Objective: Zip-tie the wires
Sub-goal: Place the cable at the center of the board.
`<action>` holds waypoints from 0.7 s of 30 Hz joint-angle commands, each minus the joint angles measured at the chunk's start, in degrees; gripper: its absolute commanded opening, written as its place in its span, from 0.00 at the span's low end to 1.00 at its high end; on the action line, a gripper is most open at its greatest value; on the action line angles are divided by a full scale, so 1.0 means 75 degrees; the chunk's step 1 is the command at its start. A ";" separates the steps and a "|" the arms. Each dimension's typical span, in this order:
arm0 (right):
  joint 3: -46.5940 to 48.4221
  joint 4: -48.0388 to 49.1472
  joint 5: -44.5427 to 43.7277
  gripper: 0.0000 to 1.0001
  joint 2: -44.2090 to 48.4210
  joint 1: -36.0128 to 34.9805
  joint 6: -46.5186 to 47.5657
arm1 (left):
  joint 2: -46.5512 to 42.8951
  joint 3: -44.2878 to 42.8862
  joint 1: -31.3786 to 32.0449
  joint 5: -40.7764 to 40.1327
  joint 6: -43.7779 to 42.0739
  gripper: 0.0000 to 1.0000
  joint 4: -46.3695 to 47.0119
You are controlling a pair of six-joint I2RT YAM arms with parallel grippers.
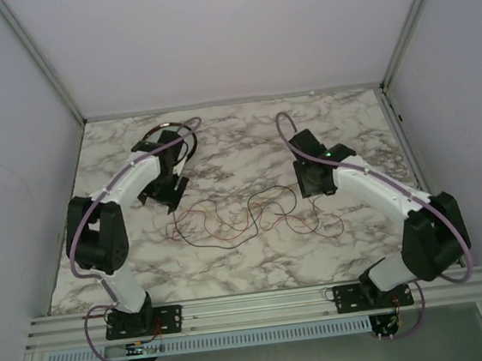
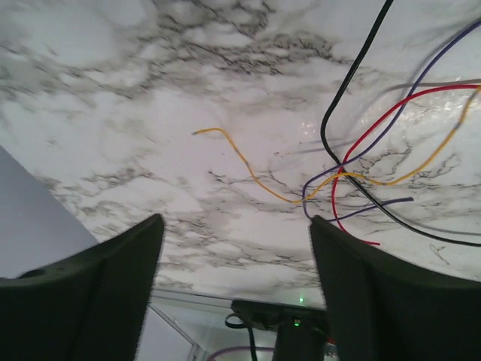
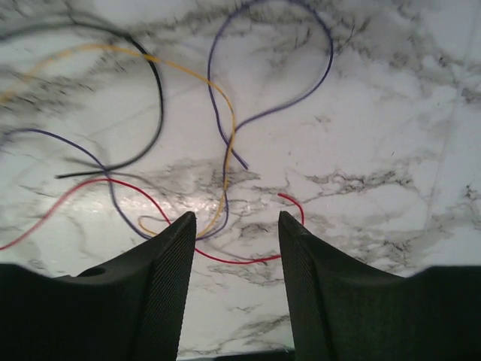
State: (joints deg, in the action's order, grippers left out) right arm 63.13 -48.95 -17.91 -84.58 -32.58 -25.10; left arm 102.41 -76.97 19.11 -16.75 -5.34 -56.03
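Left wrist camera first: the left gripper has its jaws standing wide apart, with nothing between them but the bare marble table. It holds nothing and touches nothing that I can see. The wires lie toward the right of that view, ahead of the right-hand finger, where red, yellow, purple and black strands cross in a small tangle. A loose yellow end trails out to the left over the marble, ahead of the gap.

Over to the right wrist camera: the right gripper is parted too, but the gap is narrower than on the left. No strand is pinched. A red strand lies on the table and runs across the gap between the two fingers. Yellow and purple loops curl just ahead of the tips. Whether those tips touch the marble or any strand, I can't tell from here.

From the overhead camera, the wires sprawl flat in loose loops on the middle of the table, between the two arms. The left gripper is near their left end and the right gripper near their right end, both pointing down.
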 commanded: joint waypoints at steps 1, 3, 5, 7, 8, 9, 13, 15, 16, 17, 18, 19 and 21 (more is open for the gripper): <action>0.0462 0.0940 0.0401 0.51 0.0779 0.0167 -0.0224 | -0.0735 -0.0726 -0.0054 -0.0136 0.0075 0.85 -0.0366; 0.0467 0.1418 0.0618 0.55 0.0923 0.0203 -0.0337 | -0.0907 -0.0988 -0.0089 -0.0137 0.0116 1.00 -0.0341; 0.0475 0.1971 0.0851 0.60 0.0958 0.0218 -0.0497 | -0.1134 -0.1199 -0.0136 -0.0315 0.0241 1.00 -0.0120; 0.0504 0.2576 0.1022 0.66 0.0848 0.0219 -0.0669 | -0.1418 -0.1314 -0.0188 -0.0335 0.0378 1.00 0.0351; 0.0536 0.2872 0.1065 0.68 0.0742 0.0227 -0.0720 | -0.1562 -0.1340 -0.0197 -0.0299 0.0442 1.00 0.0628; 0.0592 0.3147 0.1074 0.70 0.0592 0.0230 -0.0746 | -0.1724 -0.1352 -0.0204 -0.0263 0.0499 1.00 0.0954; 0.1074 0.3950 0.0860 0.73 -0.0272 0.0256 -0.0588 | -0.2657 -0.0939 -0.0208 0.0178 0.0705 1.00 0.2691; 0.1491 0.4131 0.0892 0.74 -0.0881 0.0349 -0.0492 | -0.3226 -0.0524 -0.0211 0.0531 0.0780 1.00 0.3650; 0.1749 0.4151 0.1000 0.74 -0.1199 0.0408 -0.0474 | -0.3473 -0.0311 -0.0216 0.0666 0.0853 1.00 0.4075; 0.1991 0.4192 0.1140 0.74 -0.1508 0.0446 -0.0456 | -0.3732 -0.0119 -0.0208 0.0840 0.0894 1.00 0.4443; 0.2244 0.4215 0.1281 0.74 -0.1800 0.0471 -0.0451 | -0.3937 0.0035 -0.0211 0.0976 0.0908 1.00 0.4703; 0.2479 0.4215 0.1411 0.74 -0.2097 0.0476 -0.0457 | -0.4126 0.0167 -0.0213 0.1135 0.0930 1.00 0.4925; 0.2909 0.4219 0.1610 0.74 -0.2620 0.0476 -0.0520 | -0.4428 0.0322 -0.0208 0.1375 0.0914 1.00 0.5150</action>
State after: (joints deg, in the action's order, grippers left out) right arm 78.74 -20.99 -9.26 -99.07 -29.63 -28.75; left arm 73.08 -76.97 17.67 -11.75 0.32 -28.16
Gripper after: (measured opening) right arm 0.741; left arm 0.997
